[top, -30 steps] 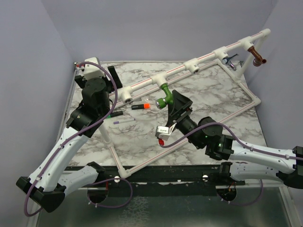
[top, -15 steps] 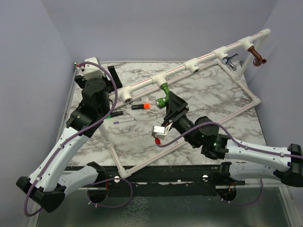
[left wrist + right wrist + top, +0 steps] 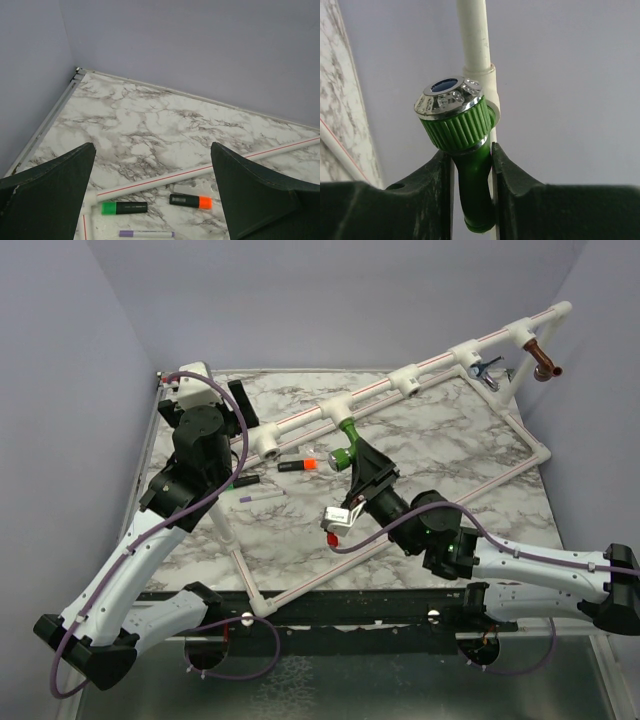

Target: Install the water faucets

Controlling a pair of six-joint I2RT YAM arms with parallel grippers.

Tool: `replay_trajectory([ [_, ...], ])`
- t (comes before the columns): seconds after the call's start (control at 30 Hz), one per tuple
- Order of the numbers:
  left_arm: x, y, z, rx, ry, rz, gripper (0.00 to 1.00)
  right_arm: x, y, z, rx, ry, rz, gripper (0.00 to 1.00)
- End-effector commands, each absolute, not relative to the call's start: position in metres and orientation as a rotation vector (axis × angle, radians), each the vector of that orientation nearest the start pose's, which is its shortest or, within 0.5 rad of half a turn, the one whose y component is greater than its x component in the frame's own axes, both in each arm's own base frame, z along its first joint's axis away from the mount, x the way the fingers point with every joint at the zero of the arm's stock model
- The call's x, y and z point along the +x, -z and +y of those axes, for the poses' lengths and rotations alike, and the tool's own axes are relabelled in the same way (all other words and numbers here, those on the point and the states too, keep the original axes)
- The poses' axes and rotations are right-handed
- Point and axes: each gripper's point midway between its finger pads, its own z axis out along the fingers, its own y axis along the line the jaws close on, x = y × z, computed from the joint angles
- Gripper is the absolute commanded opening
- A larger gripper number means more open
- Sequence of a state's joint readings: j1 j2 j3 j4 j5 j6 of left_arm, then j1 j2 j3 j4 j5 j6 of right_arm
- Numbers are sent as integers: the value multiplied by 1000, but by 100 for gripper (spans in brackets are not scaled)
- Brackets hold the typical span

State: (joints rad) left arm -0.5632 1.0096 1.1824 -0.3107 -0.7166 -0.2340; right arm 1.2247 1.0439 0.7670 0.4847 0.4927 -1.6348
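Note:
The bright green faucet (image 3: 345, 443) hangs from a white tee on the raised pipe rail (image 3: 300, 418). My right gripper (image 3: 352, 464) reaches level to it from the front right. In the right wrist view its dark fingers (image 3: 520, 175) press the green spout (image 3: 472, 175) from both sides, under the ribbed knob with the chrome cap (image 3: 451, 107). A chrome faucet (image 3: 487, 367) and a copper-brown faucet (image 3: 546, 362) hang from tees at the far right of the rail. My left gripper (image 3: 226, 400) is open and empty over the back left of the table, its fingers (image 3: 55, 185) wide apart.
A white pipe frame (image 3: 520, 430) runs round the marble tabletop. An orange-capped marker (image 3: 300, 465) (image 3: 191, 201), a green-capped marker (image 3: 243, 481) (image 3: 124, 208) and a purple pen (image 3: 262, 496) (image 3: 146, 233) lie left of centre. An open tee (image 3: 270, 448) sits on the rail's left end.
My right gripper has stayed at the green faucet and its fingers have come together on the spout. The left arm has not moved.

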Motion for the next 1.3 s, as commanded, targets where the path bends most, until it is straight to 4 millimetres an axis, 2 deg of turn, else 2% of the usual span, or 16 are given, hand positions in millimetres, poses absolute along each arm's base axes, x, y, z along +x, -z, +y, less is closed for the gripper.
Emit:
replay_trajectory([
  [0.0, 293, -246, -84, 69, -187, 2069, 99, 227, -397, 277, -900, 259, 856, 1],
  [0.17, 293, -246, -84, 71, -185, 2068, 99, 224, -403, 280, -724, 7, 956, 0],
  [0.3, 293, -246, -84, 71, -184, 2069, 99, 224, -405, 286, -670, -79, 991, 1],
  [0.6, 291, -249, -83, 63, -179, 2059, 99, 219, -423, 293, -527, -299, 1029, 0],
  [0.73, 291, -249, -83, 62, -174, 2058, 99, 216, -423, 300, -578, -309, 1030, 0],
  [0.9, 291, -251, -84, 63, -165, 2055, 99, 214, -415, 296, -683, -215, 1012, 2],
  [0.93, 290, -251, -83, 63, -167, 2055, 99, 214, -412, 294, -723, -182, 1007, 7],
  [1.03, 290, -251, -84, 63, -165, 2054, 99, 210, -407, 290, -827, -110, 979, 37],
  [1.17, 291, -251, -84, 64, -166, 2054, 99, 201, -408, 284, -980, -10, 878, 66],
  [1.27, 291, -252, -84, 62, -171, 2054, 99, 195, -412, 281, -1069, 62, 800, 78],
])
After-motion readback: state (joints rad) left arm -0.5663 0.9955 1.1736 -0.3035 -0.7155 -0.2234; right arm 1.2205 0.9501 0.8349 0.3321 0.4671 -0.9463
